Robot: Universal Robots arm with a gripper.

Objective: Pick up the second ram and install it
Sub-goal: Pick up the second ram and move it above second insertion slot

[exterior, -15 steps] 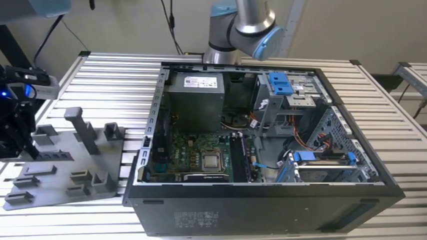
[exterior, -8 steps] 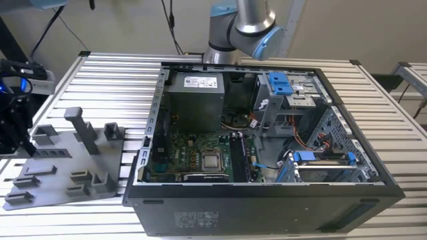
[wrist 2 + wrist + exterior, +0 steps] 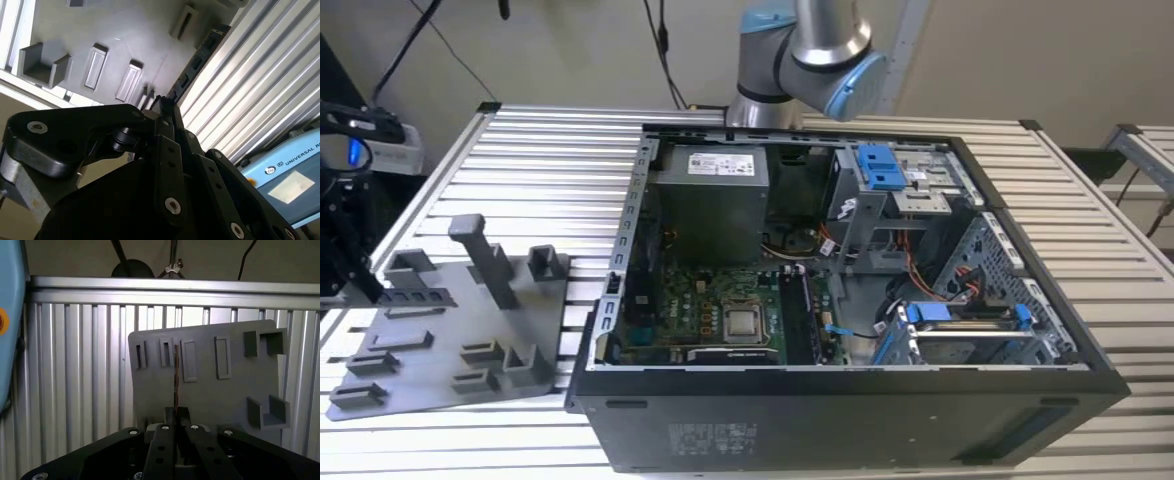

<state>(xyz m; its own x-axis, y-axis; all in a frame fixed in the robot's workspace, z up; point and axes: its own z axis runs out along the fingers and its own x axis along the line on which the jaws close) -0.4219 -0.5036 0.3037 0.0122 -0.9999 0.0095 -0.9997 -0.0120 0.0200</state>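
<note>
Black gripper (image 3: 175, 412) linkages fill the near foreground in both wrist views, the two fingers drawn together at their tips. Gripper state: closed on the second ram (image 3: 175, 375), which is clamped by one end between the fingertips.

In the first wrist view the second ram is seen edge-on as a thin dark line running straight out from the gripper, against the grey fixture plate (image 3: 215, 395) and in line with the gap between two of the plate's slotted holders. In the second wrist view the gripper (image 3: 162, 102) holds the same board, seen obliquely: the second ram (image 3: 200, 57) shows as a long dark strip with a row of black chips, running out from the fingertips along the border between the fixture plate (image 3: 100, 25) and the ribbed metal worktop (image 3: 260, 90). Whether the board's far end touches the plate or hangs clear of it cannot be told.

Exterior view: the fixture plate (image 3: 440, 330) lies on the slatted worktop (image 3: 547, 170) at the exterior view's left, with upright pegs and small holders on it. Just beside it, toward the exterior view's right, stands an open computer case (image 3: 854, 420) with its side panel off. Inside, a square silver processor (image 3: 744, 322) sits on the green mainboard. A robot arm (image 3: 807, 50) joint, silver with a blue cap, rises behind the case.
</note>
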